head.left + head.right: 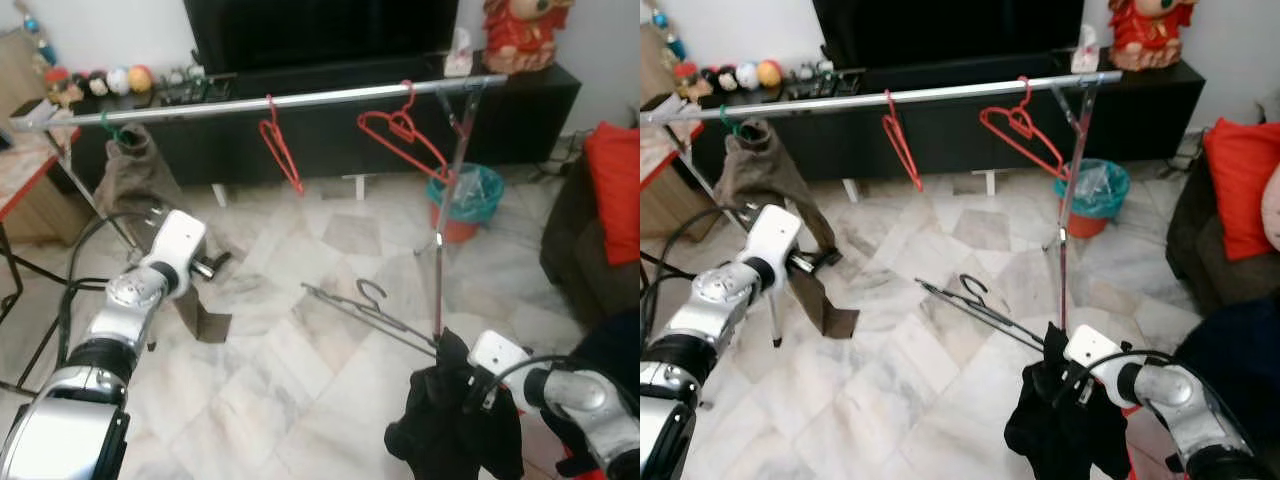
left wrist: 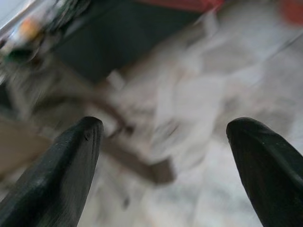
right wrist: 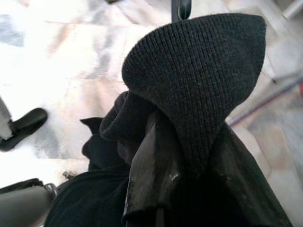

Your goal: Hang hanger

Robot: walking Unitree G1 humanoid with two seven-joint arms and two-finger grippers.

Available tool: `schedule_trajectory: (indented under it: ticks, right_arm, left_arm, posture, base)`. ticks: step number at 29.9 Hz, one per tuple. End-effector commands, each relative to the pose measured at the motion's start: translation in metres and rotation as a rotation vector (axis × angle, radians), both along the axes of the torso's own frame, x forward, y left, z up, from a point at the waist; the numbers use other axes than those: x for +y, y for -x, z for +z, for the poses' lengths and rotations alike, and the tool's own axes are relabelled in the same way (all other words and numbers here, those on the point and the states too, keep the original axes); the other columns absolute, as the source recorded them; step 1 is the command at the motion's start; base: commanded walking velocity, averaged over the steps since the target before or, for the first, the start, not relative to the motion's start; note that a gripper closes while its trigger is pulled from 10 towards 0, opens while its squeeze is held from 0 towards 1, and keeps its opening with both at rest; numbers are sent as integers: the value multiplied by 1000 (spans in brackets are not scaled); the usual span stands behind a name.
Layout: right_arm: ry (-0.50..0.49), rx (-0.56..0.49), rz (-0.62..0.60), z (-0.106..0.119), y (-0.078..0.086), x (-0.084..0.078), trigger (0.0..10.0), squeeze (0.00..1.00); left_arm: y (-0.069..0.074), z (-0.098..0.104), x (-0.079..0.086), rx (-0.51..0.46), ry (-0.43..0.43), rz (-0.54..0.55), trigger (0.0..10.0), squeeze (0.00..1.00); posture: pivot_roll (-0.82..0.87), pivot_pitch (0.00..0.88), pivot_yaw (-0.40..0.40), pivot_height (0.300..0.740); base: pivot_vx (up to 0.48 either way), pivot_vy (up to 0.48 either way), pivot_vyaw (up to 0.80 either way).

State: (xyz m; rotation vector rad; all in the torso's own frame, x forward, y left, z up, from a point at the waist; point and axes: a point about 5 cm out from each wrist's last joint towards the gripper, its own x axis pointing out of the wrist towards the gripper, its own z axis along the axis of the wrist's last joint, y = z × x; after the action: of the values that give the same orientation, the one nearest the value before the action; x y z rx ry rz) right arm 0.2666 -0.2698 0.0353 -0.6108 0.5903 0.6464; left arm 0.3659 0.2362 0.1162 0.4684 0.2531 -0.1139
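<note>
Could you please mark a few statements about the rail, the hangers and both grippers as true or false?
1. Two red hangers hang on the metal rail. True.
2. The right gripper is empty. False: it is shut on a black knit garment with a dark hanger.
3. The left gripper is open. True.
4. The brown garment lies flat on the floor. False: it hangs from the rail by a green hanger.

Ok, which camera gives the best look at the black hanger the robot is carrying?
The left eye view: the black hanger shows whole, hook and bar, sticking out from the black garment at the right end effector. The right eye view matches; the right wrist shows knit fabric and a dark stub.
</note>
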Motion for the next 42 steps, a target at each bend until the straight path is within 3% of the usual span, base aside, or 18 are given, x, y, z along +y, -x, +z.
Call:
schedule_trajectory:
  ticks: [1,2,3,6,7,9,10,11,12,15,19,24,30,32,39,42]
  right_arm:
    - [-5,-62,-54,5,-10,3,0,0]
    - [-5,-62,-54,5,-10,3,0,0]
    - [-14,-77,-71,4,-11,6,0,0]
    - [-14,-89,-85,3,-11,8,0,0]
    - [-36,-101,-77,3,-12,12,0,0]
    - [-66,-104,-62,4,-13,17,0,0]
    - [-92,-114,-43,5,-14,23,0,0]
    - [-92,-114,-43,5,-14,23,0,0]
    - [-116,-125,-33,7,-15,27,0,0]
    - [-161,-139,7,11,-18,36,0,0]
    - [-228,-162,12,20,-25,43,0,0]
    - [-238,-181,57,30,-27,44,0,0]
    - [-320,-228,71,47,-34,50,0,0]
    - [-383,-227,144,56,-34,64,0,0]
    - [-423,-245,162,61,-37,80,0,0]
    - [-451,-243,157,62,-36,84,0,0]
  left_arm:
    - [17,-31,15,117,-102,105,10000,0]
    - [17,-31,15,117,-102,105,10000,0]
    - [26,-47,17,183,-134,129,10000,0]
    - [35,-62,16,253,-129,140,10000,0]
    - [42,-74,10,326,-120,98,10000,0]
    - [47,-84,0,382,-114,31,10000,0]
    - [52,-94,-13,434,-80,-52,10000,0]
    - [52,-94,-13,434,-80,-52,10000,0]
    - [56,-100,-28,473,-14,-135,10000,0]
    - [59,-107,-53,520,70,-235,10000,0]
    - [59,-107,-71,544,167,-305,10000,0]
    - [59,-102,-85,577,245,-429,10000,0]
    - [63,-101,-86,628,264,-555,10000,0]
    - [65,-100,-86,651,276,-618,10000,0]
    - [67,-100,-91,645,323,-641,10000,0]
    - [69,-99,-95,644,388,-669,10000,0]
  posture:
    - [-39,28,133,740]
    - [-39,28,133,740]
    - [-43,30,130,740]
    - [-40,30,126,740]
    - [-39,30,123,740]
    - [-44,31,117,740]
    - [-47,33,115,740]
    - [-47,33,115,740]
    - [-46,34,111,740]
    - [-46,36,105,740]
    - [-49,37,103,740]
    - [-54,38,101,740]
    - [-58,37,106,740]
    - [-58,35,107,740]
    - [-56,34,109,740]
    - [-58,31,111,740]
  base:
    - [0,0,0]
    - [0,0,0]
    - [0,0,0]
    - [0,0,0]
    - [0,0,0]
    - [0,0,0]
    - [0,0,0]
    - [0,0,0]
    - [0,0,0]
    - [0,0,0]
    - [0,0,0]
    - [0,0,0]
    - [0,0,0]
    - [0,0,0]
    - [0,0,0]
    - [0,0,0]
